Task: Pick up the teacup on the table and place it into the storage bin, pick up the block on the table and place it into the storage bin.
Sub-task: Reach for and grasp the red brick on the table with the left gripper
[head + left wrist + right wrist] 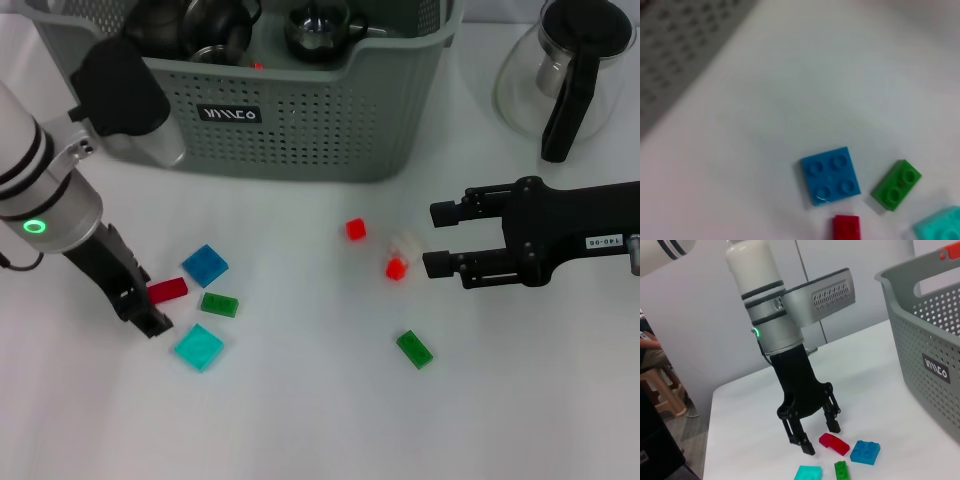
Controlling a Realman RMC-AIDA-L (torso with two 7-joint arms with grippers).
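The grey-green storage bin (pixel 300 120) stands at the back, its perforated wall also in the right wrist view (pixel 930 340). Dark glass vessels (pixel 215 30) lie inside it; no teacup shows on the table. My left gripper (pixel 143 308) is low over the table at the left, open, its fingers (pixel 832 422) beside a dark red block (pixel 167 290). A blue block (pixel 204 265), a green block (pixel 219 304) and a cyan block (pixel 199 347) lie close by. My right gripper (pixel 432 238) is open at the right, its tips just short of a white block (pixel 406 244) and a small red block (pixel 396 268).
A glass teapot (pixel 565 70) with a black handle stands at the back right. Another small red block (pixel 355 229) and a green block (pixel 414 349) lie mid-table. The left wrist view shows the blue block (pixel 830 175), the green block (pixel 896 183) and the red block (pixel 846 228).
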